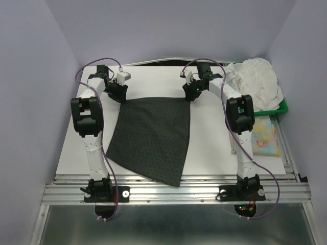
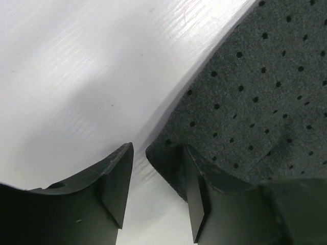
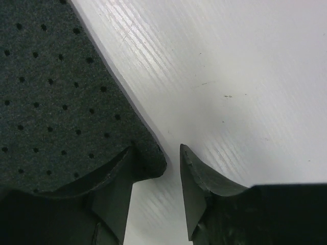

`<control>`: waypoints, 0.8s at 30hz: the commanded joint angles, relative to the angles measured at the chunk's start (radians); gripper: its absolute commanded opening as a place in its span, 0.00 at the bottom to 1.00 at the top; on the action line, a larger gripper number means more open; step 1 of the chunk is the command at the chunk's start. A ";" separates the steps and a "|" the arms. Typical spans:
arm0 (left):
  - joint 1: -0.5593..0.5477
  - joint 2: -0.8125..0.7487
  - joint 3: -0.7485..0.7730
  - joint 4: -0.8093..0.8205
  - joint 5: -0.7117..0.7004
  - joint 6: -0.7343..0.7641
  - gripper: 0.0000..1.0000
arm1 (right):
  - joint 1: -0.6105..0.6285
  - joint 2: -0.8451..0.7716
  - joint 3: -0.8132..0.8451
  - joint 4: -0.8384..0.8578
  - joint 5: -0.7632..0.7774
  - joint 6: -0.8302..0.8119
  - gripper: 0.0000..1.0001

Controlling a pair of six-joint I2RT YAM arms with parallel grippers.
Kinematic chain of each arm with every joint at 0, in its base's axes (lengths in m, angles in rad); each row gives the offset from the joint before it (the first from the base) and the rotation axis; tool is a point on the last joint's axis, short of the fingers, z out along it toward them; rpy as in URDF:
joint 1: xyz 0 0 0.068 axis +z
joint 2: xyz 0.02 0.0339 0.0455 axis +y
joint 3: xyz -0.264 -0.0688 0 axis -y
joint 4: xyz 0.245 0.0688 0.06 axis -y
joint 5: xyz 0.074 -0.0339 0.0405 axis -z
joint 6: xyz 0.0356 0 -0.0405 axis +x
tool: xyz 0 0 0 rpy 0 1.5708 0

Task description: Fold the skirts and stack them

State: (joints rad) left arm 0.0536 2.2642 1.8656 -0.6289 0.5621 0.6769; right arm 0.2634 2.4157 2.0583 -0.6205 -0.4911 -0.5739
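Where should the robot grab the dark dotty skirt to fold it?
At its two far corners, coming down from above. The dark charcoal dotted cloth skirt lies flat on the white table, so only its edges offer a pinch. The open left end effector and right end effector each straddle one corner.

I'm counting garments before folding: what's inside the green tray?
Only the white crinkly skirt shows, heaped in the green tray and rising above its rim. Anything beneath that heap, and the tray's floor, is covered.
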 commanded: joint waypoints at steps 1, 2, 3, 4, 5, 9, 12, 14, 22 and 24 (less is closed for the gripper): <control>0.015 -0.019 0.018 -0.035 -0.019 0.032 0.51 | 0.005 0.013 0.013 0.024 -0.020 -0.027 0.38; 0.018 -0.012 0.023 -0.037 -0.019 0.032 0.48 | 0.005 0.014 0.016 0.025 -0.018 -0.027 0.34; 0.017 -0.006 0.026 -0.040 -0.019 0.032 0.45 | 0.005 0.017 0.022 0.027 -0.015 -0.024 0.30; 0.018 0.004 0.032 -0.045 -0.015 0.030 0.40 | 0.005 0.020 0.026 0.033 -0.007 -0.020 0.23; 0.017 0.009 0.035 -0.046 -0.010 0.030 0.40 | 0.005 0.023 0.033 0.033 -0.001 -0.017 0.19; 0.017 0.023 0.044 -0.049 0.036 0.033 0.40 | 0.005 0.045 0.071 0.068 0.048 0.006 0.01; 0.017 0.011 0.038 -0.035 0.053 0.042 0.47 | 0.005 0.065 0.117 0.088 0.083 0.014 0.01; 0.018 -0.006 0.033 -0.015 0.055 0.044 0.51 | 0.005 0.079 0.149 0.093 0.095 0.014 0.01; 0.009 0.008 0.089 -0.020 0.024 0.095 0.54 | 0.005 0.098 0.184 0.117 0.086 0.019 0.01; 0.002 0.011 0.090 -0.018 0.018 0.108 0.54 | 0.005 0.097 0.180 0.128 0.092 0.028 0.01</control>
State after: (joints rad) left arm 0.0647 2.2906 1.9041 -0.6342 0.5777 0.7380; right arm 0.2680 2.5034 2.1925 -0.5625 -0.4213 -0.5594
